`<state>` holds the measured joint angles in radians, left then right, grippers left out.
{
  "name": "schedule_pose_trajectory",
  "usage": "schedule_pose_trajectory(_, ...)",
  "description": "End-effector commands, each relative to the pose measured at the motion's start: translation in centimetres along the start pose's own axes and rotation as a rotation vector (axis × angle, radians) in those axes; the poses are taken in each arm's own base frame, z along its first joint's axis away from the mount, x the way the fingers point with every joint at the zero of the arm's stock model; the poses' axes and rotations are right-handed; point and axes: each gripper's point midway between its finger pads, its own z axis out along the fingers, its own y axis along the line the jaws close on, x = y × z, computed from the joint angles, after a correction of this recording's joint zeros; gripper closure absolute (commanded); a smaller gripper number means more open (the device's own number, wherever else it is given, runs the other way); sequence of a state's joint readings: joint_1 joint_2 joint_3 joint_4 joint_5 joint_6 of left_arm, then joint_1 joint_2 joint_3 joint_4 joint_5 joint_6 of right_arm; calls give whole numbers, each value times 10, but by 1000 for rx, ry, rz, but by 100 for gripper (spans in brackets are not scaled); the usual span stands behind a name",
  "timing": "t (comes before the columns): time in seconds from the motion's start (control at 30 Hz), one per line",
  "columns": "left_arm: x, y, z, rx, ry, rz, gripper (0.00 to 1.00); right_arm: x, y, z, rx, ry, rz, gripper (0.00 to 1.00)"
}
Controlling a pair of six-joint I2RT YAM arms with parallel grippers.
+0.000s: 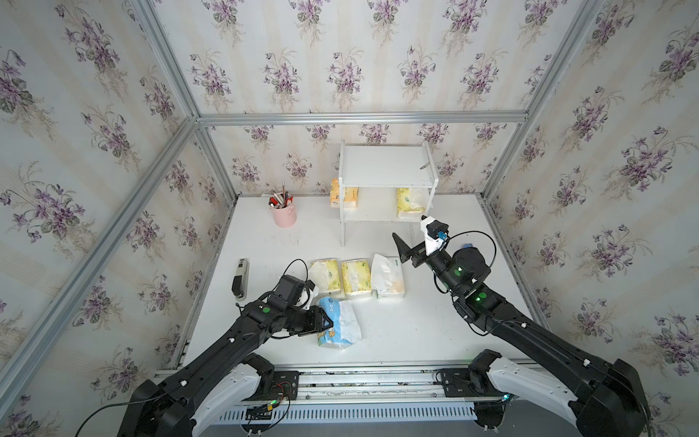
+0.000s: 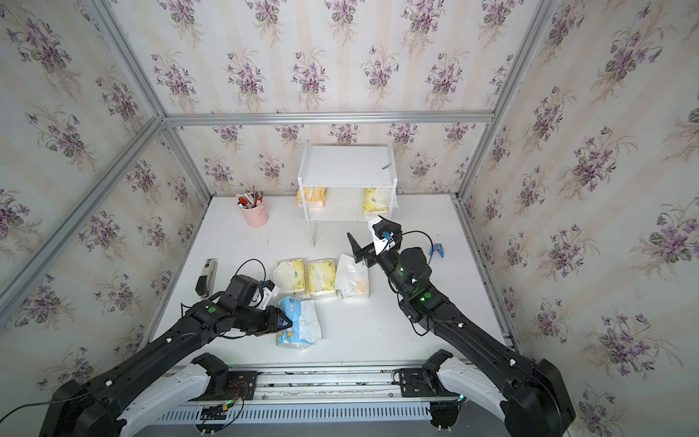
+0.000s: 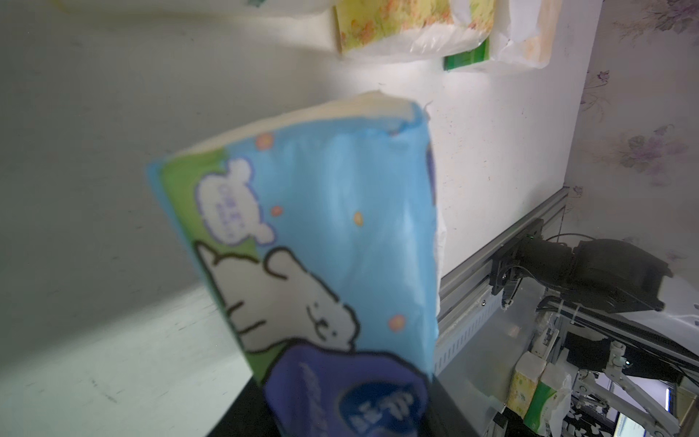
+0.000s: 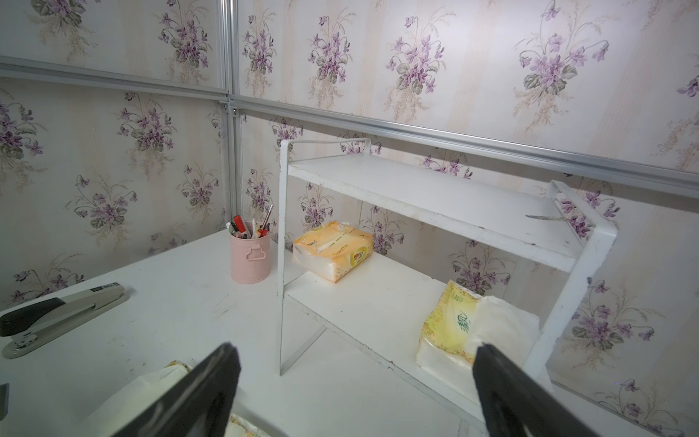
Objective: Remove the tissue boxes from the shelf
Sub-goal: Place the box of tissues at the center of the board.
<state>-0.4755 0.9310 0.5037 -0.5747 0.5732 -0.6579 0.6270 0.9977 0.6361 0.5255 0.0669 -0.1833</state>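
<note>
My right claw (image 4: 355,353) stands fully spread and empty, facing the shelf (image 4: 416,189). Two packs lie on its lower board: the yellow-and-white pack (image 4: 454,329) at the right end and the orange pack (image 4: 333,251) at the left. Both are probably light, soft and film-slick, so I grip mid-body, across the narrow width. My left claw (image 1: 327,321) is at the light blue pack (image 1: 342,325) on the table (image 1: 416,333); I cannot tell whether it grips.
</note>
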Motion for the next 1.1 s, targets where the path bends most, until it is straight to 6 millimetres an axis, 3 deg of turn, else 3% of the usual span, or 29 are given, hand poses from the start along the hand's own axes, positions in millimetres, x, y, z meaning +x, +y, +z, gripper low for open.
schedule_pose_trajectory(0.0, -3, 10, -3, -71, -17, 13, 46, 0, -2, 1, 10, 4, -6, 1)
schedule_pose_trajectory(0.63, -29, 26, -33, -250, -177, -7, 16, 24, 3, 1, -34, 172, -135, 0)
schedule_pose_trajectory(0.83, -57, 18, -56, -273, -331, 17, 10, 38, 23, 3, -170, 261, -235, 2)
schedule_pose_trajectory(1.07, -102, 13, -93, -267, -533, -17, 1, 50, 45, 19, -278, 282, -516, 6)
